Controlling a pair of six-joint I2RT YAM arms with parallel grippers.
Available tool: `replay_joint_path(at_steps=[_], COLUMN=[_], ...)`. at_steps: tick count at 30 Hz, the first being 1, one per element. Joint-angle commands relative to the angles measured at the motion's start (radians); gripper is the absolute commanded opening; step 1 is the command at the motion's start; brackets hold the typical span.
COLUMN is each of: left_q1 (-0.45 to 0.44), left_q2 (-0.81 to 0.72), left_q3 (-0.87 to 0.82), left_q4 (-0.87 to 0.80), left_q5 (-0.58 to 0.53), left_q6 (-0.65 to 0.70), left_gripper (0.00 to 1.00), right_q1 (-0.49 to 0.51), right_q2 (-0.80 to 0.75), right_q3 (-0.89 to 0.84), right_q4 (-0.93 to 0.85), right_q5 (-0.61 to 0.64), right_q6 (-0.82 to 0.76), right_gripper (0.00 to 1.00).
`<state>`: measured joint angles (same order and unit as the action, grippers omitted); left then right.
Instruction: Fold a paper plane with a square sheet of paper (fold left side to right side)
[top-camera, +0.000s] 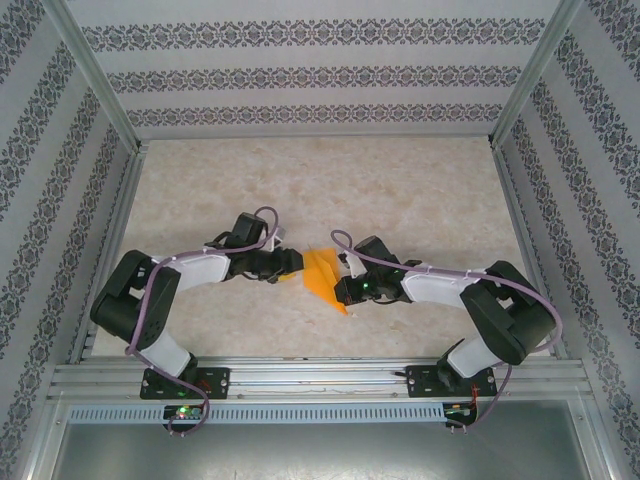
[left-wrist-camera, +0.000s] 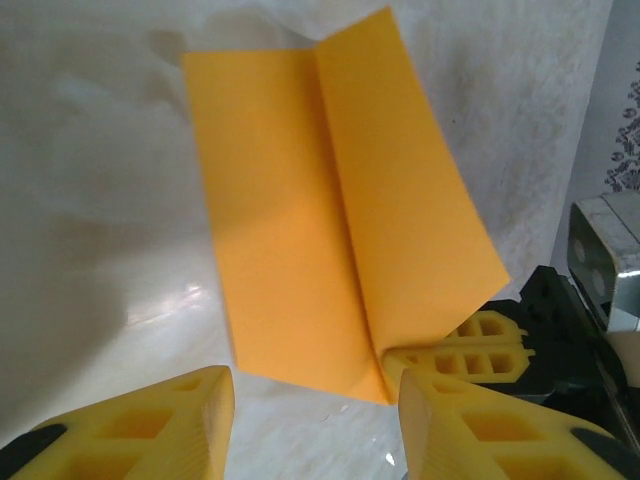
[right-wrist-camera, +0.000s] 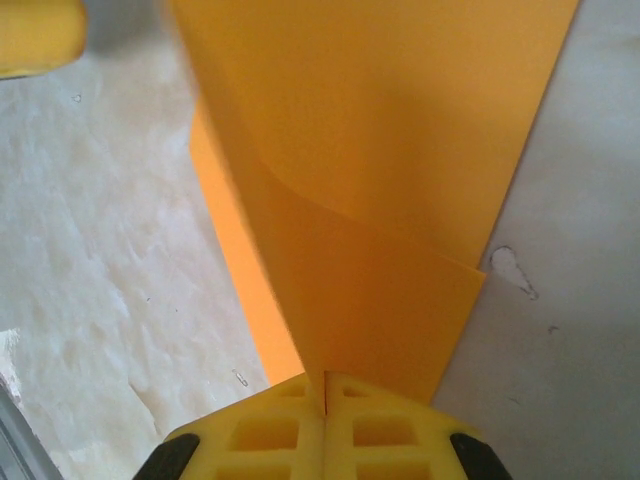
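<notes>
Item: square sheet of paper (top-camera: 322, 278), middle of table (top-camera: 400, 190), crease running straight ahead of my left gripper (left-wrist-camera: 310, 378), jaws parted and empty; right gripper (right-wrist-camera: 325, 385) pinches its raised flap.

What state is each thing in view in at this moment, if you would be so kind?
square sheet of paper: creased down the middle, one half lifted.
left gripper: open, at the paper's near edge, gripping nothing.
right gripper: shut on the lifted half's edge.
</notes>
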<state>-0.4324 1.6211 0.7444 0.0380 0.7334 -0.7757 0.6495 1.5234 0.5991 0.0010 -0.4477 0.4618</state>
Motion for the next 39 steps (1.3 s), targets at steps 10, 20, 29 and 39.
replay_joint_path(at_steps=[10, 20, 29, 39], left_q1=[-0.106, -0.117, -0.117, -0.117], left_q2=[0.121, 0.194, 0.248, 0.279], left_q3=[0.104, 0.179, 0.218, 0.243], left_q4=[0.092, 0.030, -0.057, -0.132], left_q5=[-0.011, -0.044, -0.085, -0.138], left_q6=[-0.056, -0.028, 0.010, 0.047], left_gripper=[0.48, 0.48, 0.48, 0.48], right_q1=[-0.012, -0.015, -0.020, -0.023], right_q2=[0.038, 0.044, 0.056, 0.052], right_q3=[-0.002, -0.007, -0.002, 0.005], right_q4=[0.045, 0.051, 0.056, 0.060], right_q5=[-0.049, -0.055, -0.068, -0.085], right_q6=[0.028, 0.035, 0.036, 0.042], right_gripper=[0.00, 0.00, 0.01, 0.09])
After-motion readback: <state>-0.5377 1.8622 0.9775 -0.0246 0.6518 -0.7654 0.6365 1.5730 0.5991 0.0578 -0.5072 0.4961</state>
